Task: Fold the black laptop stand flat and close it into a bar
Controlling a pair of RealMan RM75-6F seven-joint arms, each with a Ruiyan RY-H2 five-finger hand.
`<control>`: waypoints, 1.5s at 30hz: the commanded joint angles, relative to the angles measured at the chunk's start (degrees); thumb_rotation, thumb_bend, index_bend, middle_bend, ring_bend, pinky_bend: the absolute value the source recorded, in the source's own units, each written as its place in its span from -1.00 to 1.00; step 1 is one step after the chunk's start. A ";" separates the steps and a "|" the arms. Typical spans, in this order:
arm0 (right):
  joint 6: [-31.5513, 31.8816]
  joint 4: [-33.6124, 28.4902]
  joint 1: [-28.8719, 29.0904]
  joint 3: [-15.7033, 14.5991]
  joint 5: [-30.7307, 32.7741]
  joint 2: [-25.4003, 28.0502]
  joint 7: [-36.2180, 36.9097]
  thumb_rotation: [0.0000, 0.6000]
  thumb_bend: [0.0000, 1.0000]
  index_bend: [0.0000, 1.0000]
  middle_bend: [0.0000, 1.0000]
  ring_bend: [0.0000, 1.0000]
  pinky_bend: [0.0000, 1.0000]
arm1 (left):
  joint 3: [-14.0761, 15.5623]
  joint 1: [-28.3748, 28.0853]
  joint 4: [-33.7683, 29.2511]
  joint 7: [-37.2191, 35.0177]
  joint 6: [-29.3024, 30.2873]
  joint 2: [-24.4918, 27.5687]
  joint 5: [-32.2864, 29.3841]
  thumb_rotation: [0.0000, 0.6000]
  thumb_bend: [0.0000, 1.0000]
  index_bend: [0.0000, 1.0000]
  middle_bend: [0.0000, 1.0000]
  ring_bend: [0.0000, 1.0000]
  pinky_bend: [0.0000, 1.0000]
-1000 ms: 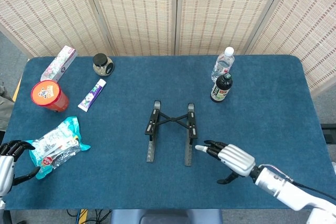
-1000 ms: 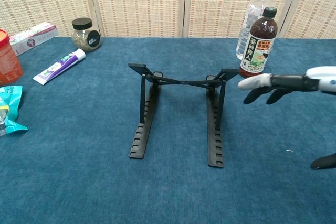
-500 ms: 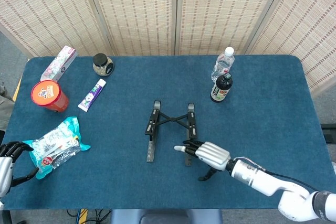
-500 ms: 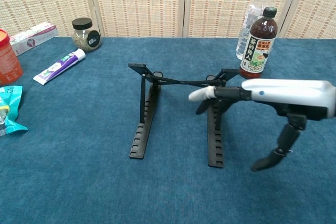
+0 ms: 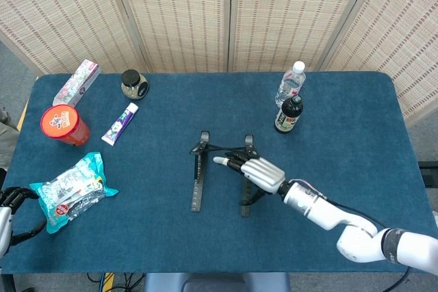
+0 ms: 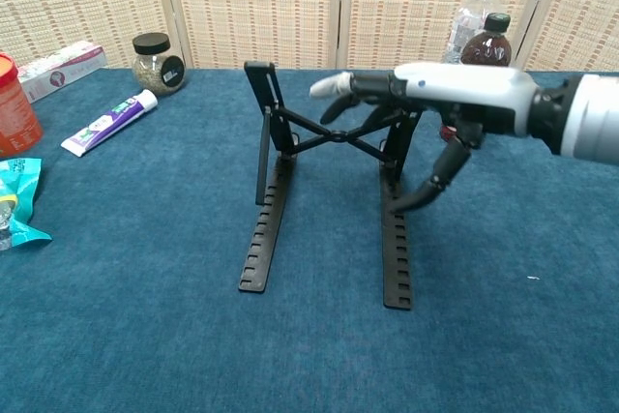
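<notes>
Black laptop stand (image 6: 329,191) unfolded, upright. Above its crossbars, right hand (image 5: 254,170) spread, holding up the stand's right arm. Well left of stand, left hand (image 5: 8,203) at table edge, grip unclear.

Laptop stand (image 5: 220,169): 1. Bottles: 2, clear water bottle (image 5: 290,83), dark drink bottle (image 5: 288,114). Glass jar (image 5: 133,84): 1. Toothpaste tube (image 5: 120,123): 1. Toothpaste box (image 5: 76,82): 1. Red tub (image 5: 63,124): 1. Snack bag (image 5: 72,190): 1.
</notes>
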 commanded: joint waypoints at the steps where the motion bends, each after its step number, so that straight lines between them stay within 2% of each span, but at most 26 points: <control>1: -1.04 1.65 1.74 1.95 2.58 -0.67 0.67 1.00 -0.96 -1.00 -0.68 -0.92 -0.63 | 0.01 0.02 -0.01 0.03 0.01 0.06 0.07 1.00 -0.78 -0.25 -0.35 -0.57 -0.61; 15: -4.87 7.78 4.92 5.94 11.61 -2.67 1.32 1.00 -0.97 -1.00 -0.68 -0.92 -0.63 | 0.12 0.48 0.38 -0.42 0.09 0.06 -0.14 1.00 -0.78 -0.25 -0.35 -0.57 -0.61; 28: -5.23 9.31 5.87 6.93 13.77 -2.88 1.60 1.00 -0.97 -1.00 -0.68 -0.92 -0.63 | 0.05 0.44 0.78 -0.67 -0.19 -0.16 -0.14 1.00 -0.78 -0.25 -0.35 -0.57 -0.61; 33: -2.41 6.22 4.66 5.54 10.56 -0.76 3.58 1.00 -0.96 -1.00 -0.68 -0.92 -0.63 | 0.00 0.38 0.74 -0.59 -0.33 -0.21 -0.16 1.00 -0.78 -0.25 -0.35 -0.57 -0.62; 40: -0.61 0.58 1.94 1.37 6.96 4.33 7.32 1.00 -0.97 -1.00 -0.68 -0.92 -0.63 | -0.09 0.17 1.05 -0.87 -0.66 -0.34 -0.16 1.00 -0.78 -0.25 -0.35 -0.57 -0.62; 45: 0.07 1.97 1.03 -1.17 4.68 5.04 6.56 1.00 -0.97 -1.00 -0.68 -0.92 -0.63 | -0.18 -0.25 1.13 -0.91 -0.95 -0.55 0.25 1.00 -0.78 -0.25 -0.35 -0.57 -0.62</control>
